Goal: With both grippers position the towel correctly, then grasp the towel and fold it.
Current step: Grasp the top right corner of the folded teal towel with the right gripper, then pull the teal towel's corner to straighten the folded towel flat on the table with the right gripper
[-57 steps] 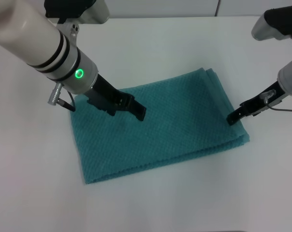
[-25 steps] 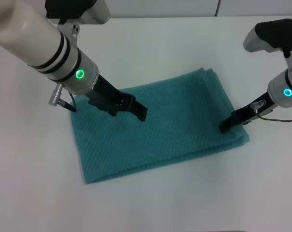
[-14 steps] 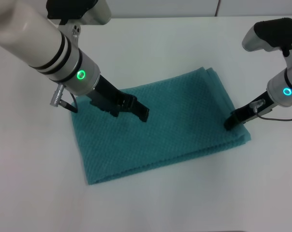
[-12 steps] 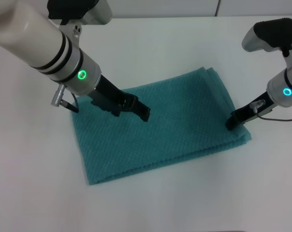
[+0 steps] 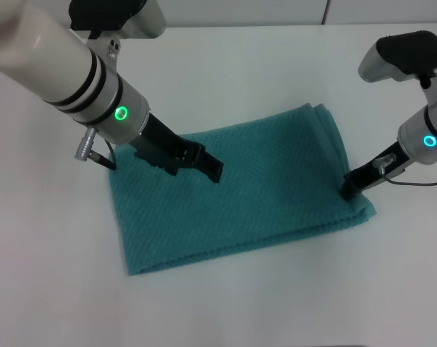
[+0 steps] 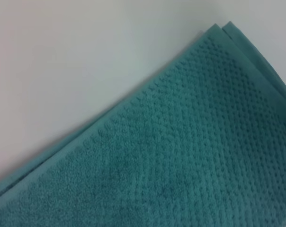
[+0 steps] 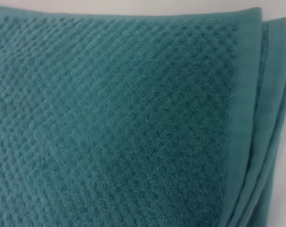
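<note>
Head view shows us the teal waffle-weave towel lying flat and askew on the white table, so we judge the positioning step in hand. Our left gripper hangs over the towel's left-centre; our right gripper presses its tip at the right edge near the layered corner. Next we would need to square the cloth, then pinch its edges for the fold. We cannot tell how either gripper's jaws stand. Both wrist views show only cloth weave, stacked hems and some white table, no fingers.
</note>
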Tool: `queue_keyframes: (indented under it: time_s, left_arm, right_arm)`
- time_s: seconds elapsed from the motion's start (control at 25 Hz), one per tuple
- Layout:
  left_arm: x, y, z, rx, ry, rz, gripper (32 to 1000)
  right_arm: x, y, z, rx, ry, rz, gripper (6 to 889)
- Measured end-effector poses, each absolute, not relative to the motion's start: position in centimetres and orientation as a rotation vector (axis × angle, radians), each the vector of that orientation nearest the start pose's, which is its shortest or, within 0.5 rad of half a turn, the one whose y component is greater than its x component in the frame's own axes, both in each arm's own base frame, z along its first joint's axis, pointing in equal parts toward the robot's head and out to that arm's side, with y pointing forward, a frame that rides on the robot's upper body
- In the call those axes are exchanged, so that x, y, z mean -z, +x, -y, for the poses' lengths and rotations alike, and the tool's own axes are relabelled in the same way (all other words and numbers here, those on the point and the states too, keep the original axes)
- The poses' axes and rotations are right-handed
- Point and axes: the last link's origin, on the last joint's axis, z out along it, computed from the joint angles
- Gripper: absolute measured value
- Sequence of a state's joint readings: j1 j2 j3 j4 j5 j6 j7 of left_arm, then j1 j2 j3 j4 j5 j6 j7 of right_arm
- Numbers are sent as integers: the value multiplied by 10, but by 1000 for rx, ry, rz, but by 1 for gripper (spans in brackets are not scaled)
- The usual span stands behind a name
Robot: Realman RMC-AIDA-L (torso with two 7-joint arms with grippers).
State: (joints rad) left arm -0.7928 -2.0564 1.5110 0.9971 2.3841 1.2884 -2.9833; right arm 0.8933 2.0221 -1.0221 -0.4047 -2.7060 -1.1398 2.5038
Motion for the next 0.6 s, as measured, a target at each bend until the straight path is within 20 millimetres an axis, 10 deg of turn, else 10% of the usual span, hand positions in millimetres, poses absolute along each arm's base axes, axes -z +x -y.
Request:
queue_keyframes:
  time_s: [0.6]
  left_arm:
    - [56, -155, -385, -273, -2413, 1439, 862]
  right_arm:
    - [56, 259, -370, 582, -2526, -1404, 60]
